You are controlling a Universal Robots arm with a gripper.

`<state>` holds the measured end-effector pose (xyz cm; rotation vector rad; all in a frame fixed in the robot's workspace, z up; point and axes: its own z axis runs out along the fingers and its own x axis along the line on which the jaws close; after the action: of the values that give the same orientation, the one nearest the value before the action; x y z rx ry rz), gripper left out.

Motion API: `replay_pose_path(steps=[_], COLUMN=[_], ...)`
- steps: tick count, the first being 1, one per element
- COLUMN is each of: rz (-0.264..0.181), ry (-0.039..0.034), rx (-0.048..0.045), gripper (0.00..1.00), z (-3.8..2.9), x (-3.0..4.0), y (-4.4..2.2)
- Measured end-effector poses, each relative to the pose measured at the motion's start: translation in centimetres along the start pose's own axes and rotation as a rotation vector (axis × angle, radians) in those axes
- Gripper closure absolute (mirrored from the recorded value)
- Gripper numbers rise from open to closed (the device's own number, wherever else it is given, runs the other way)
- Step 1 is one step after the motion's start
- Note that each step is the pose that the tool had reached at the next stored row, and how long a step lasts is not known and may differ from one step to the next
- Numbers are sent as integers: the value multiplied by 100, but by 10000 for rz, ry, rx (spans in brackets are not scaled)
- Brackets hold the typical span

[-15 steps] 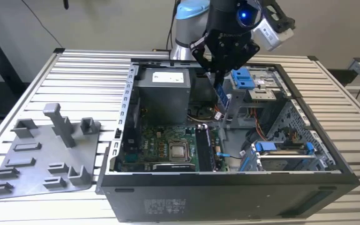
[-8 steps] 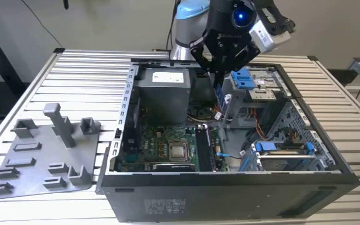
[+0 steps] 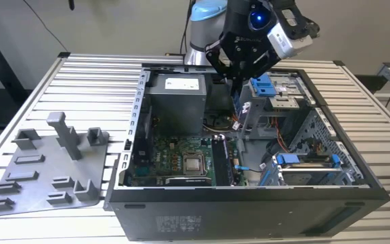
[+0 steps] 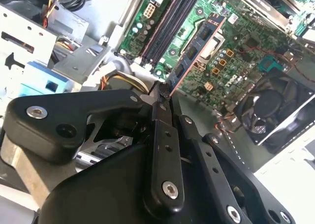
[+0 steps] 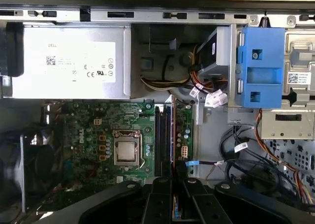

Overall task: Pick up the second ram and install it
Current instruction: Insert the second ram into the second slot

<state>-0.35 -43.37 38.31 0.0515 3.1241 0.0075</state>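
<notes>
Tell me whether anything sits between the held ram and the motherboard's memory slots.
Nothing visible does. The gripper holds the second ram in the air over the memory slots. A blue-tagged cable lies beside the slots, not across them.

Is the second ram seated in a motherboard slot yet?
No, the tool grips the second ram in the air above the motherboard.

Second ram (image 4: 197, 49) partly behind claw (image 4: 160, 95)

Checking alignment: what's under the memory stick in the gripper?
Under the thin dark memory stick lies the green motherboard, near its long black memory slots; the spot directly beneath is covered.
</notes>
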Motion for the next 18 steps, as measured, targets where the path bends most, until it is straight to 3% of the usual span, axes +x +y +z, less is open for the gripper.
replay_pose_path(steps=[5,18], rz=[291,301], ry=[-1,-1], rx=[5,5], gripper=[85,85], z=[2,27], x=[0,-1], y=[0,-2])
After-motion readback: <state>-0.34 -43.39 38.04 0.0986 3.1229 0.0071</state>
